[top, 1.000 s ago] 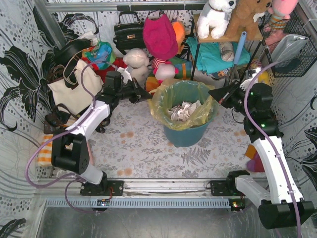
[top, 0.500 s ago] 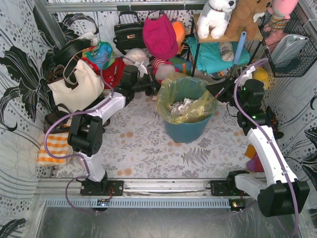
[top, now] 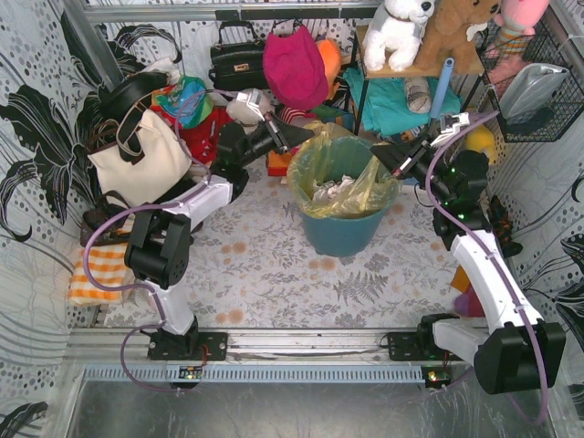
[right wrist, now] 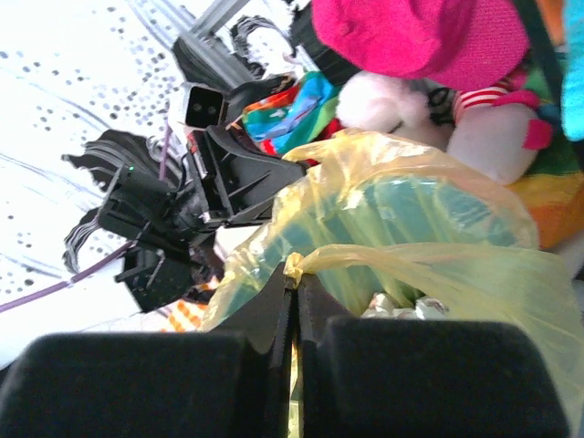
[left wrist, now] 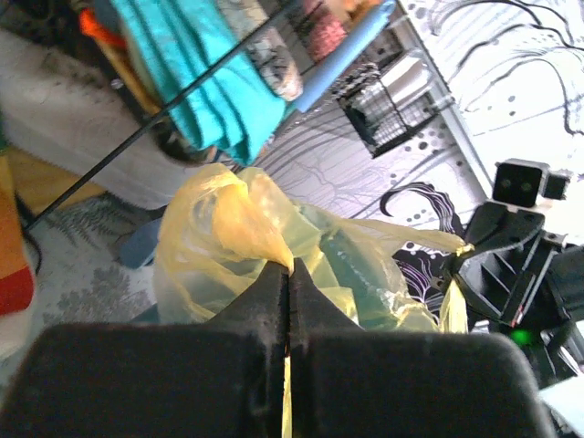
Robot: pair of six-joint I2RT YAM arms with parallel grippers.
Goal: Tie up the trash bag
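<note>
- Both arms have moved closer together over the last second. The left gripper (top: 294,143) was already at the bag's left edge and is now at the far-left edge of the trash bag (top: 365,190). The right gripper (top: 380,155) has moved slightly left with the bag's right edge.
- The bag's mouth lay draped wide over the bin's rim a second ago. Now it is drawn up at both sides and looks narrower, with a loose flap of plastic standing up on the right.
- In the left wrist view, the left gripper's jaws are pressed together on a bunched peak of yellow plastic, and the film fans out just beyond the tips.
- In the right wrist view, the right gripper's jaws are likewise clamped tight on a twisted corner of the bag, with the plastic stretching away to the right.
- Each wrist camera sees the other gripper across the bag's mouth, so the two pinches are on opposite sides.
- The trash bag sits inside the teal bin, which stands upright in the middle of the patterned mat. Crumpled white paper (top: 330,193) lies inside the bag.
- A cream tote bag (top: 137,162) leans at the left wall, and stuffed toys (top: 297,66) are piled behind the bin.
</note>
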